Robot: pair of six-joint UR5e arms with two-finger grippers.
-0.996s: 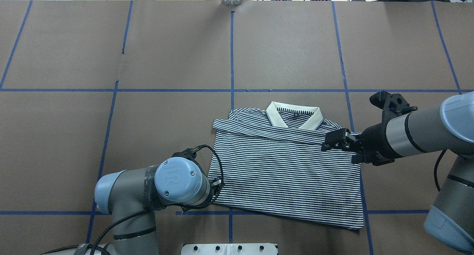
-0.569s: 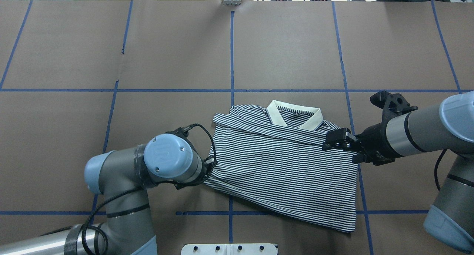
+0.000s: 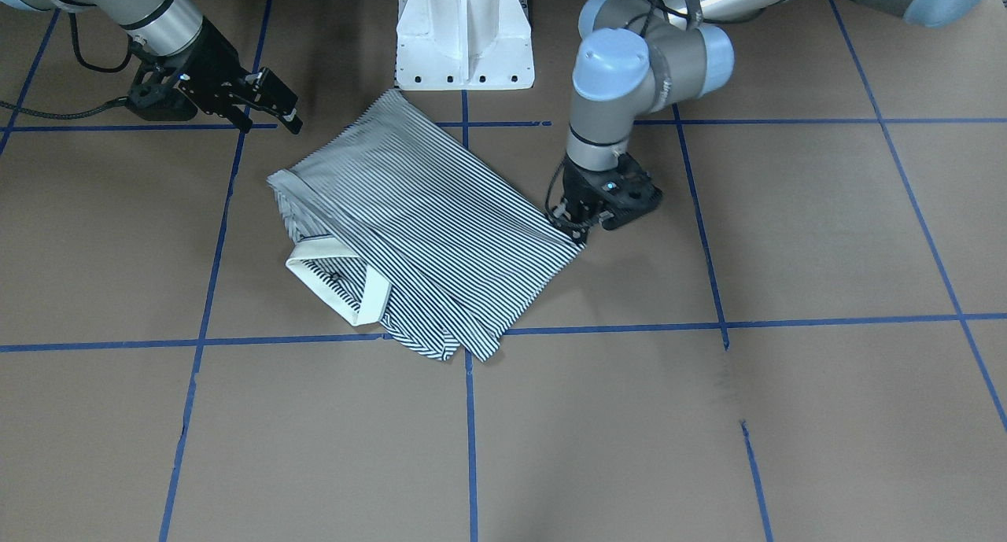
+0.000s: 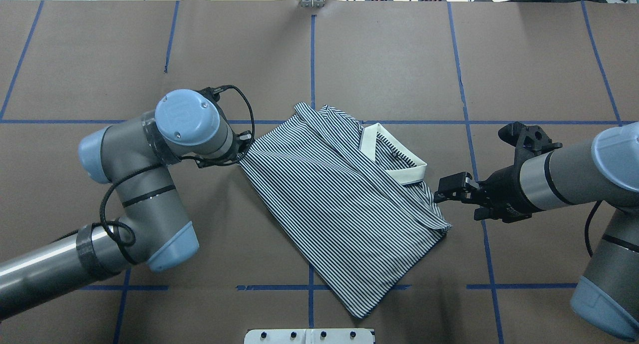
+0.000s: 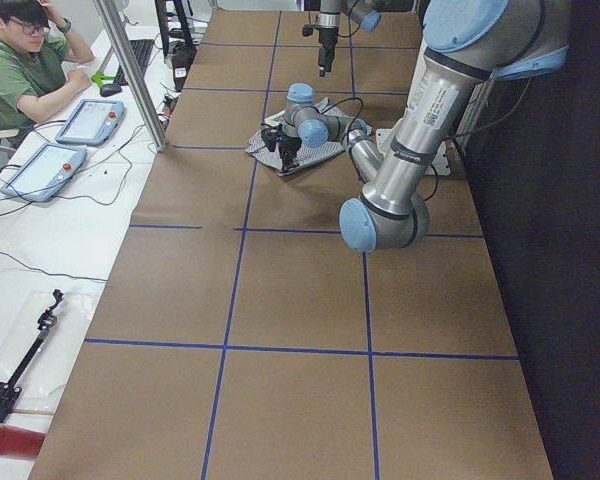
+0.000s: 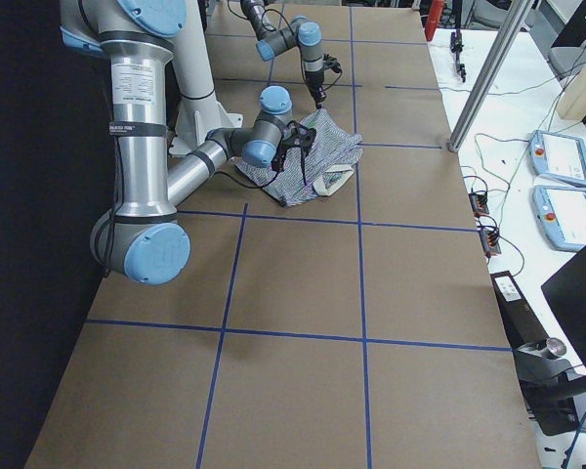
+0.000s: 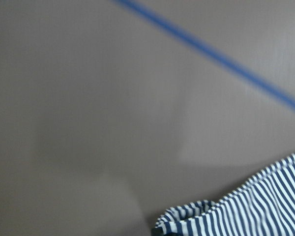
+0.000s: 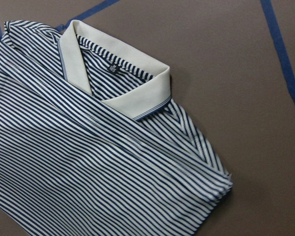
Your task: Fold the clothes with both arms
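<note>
One striped polo shirt (image 4: pixel 344 209); two robot arms, left arm (image 4: pixel 145 184) and right arm (image 4: pixel 564 174); one white pedestal base (image 3: pixel 464 31); one person (image 5: pixel 20 70), upper left.

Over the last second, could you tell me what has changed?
The left gripper, jaws shut on a corner of the polo shirt, swept away from the robot and to its left, swinging the shirt clockwise in the overhead view. The shirt's shoulder slid out from under the right gripper. That gripper stayed put, jaws open.

Shirt (image 4: pixel 339 204) askew on table (image 4: pixel 399 59); left gripper (image 3: pixel 574 226) at its corner, right gripper (image 4: pixel 444 189) just off opposite edge, near collar (image 4: pixel 394 154).
</note>
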